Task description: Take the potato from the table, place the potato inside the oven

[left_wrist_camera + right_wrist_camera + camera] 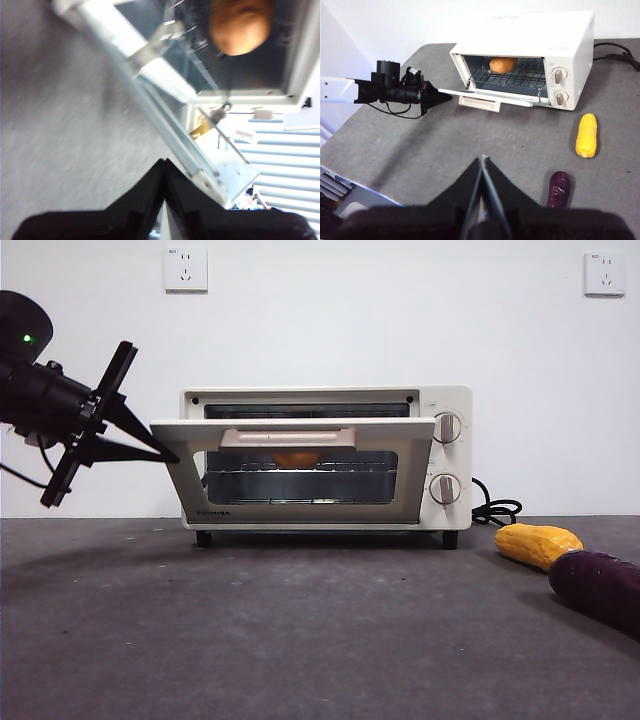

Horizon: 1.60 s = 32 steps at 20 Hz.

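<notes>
One step left: potato already racked, door half open.
Left gripper (pixel 172 454), jaws pressed together and holding nothing, touches the door's corner at nine o'clock of the cream-white toaster oven (pixel 450 400); judged best to push up evenly. Round orange-brown potato (pixel 503 64) sits on the rack. Right gripper (pixel 482 160) waits, jaws together. At four o'clock on the dark grey table (pixel 250 640), yellow corn cob (pixel 537 543) and purple aubergine (pixel 600 585) obstruct nothing.

a plain white wall (pixel 330 320) carries two white square sockets, left (pixel 185 269) and right (pixel 604 273), evenly lit.
</notes>
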{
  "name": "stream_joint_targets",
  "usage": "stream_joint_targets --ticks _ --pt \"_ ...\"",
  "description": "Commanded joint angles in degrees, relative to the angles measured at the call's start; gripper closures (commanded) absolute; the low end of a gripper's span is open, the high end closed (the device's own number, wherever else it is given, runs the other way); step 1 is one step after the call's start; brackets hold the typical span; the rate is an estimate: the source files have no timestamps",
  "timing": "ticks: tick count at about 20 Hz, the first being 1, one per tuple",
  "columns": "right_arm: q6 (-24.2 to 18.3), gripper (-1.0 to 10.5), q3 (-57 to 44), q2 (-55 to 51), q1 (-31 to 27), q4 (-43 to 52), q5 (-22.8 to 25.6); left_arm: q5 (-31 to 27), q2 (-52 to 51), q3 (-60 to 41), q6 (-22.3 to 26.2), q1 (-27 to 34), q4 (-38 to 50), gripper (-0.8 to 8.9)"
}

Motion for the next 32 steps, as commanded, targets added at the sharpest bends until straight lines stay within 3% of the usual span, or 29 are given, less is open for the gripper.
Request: stream_joint_targets --ticks 1,19,32 --pt "0.4 9.5 -0.2 0.5 0.1 -1.2 0.2 0.4 0.5 1.7 -0.2 -0.3 0.5 8.19" --pt "0.3 9.5 -0.2 0.5 0.1 -1.2 2.0 -5.8 0.5 8.1 -0.4 -0.9 0.9 8.19" --pt "0.4 9.5 -0.2 0.5 0.1 -1.2 1.9 -5.6 0.5 13.9 0.5 -1.4 -0.1 8.19"
